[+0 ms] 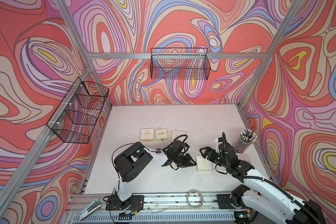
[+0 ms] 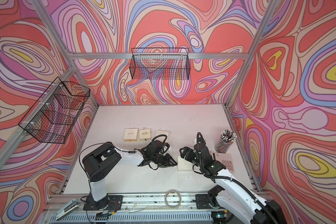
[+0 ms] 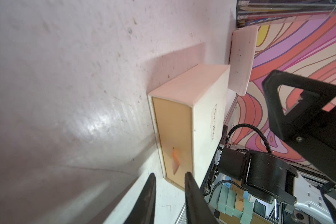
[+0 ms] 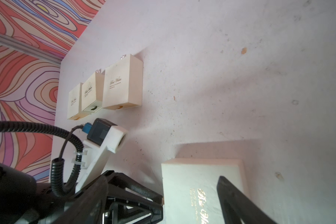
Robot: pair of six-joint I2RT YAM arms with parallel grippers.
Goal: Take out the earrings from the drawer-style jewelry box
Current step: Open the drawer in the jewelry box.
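The left gripper (image 3: 170,174), jaws narrowly apart on nothing, sits just before the orange pull tab (image 3: 175,161) on the drawer end of the near cream rectangular jewelry box (image 3: 208,116); the right gripper (image 1: 203,154) stands wide apart over that box's top, holding nothing. Bare white bench (image 1: 163,116) separates this box from a row of three like boxes (image 1: 147,134); the tiny silvery earrings (image 1: 159,128) lie on the bench at that row's far edge.

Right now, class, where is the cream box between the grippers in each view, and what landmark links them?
In a top view: cream box right of centre, lower half.
In a top view: cream box near centre, lower half.
Left wrist: cream box mid-picture.
Right wrist: cream box at bottom edge.
Landmark: left gripper beside its drawer end.
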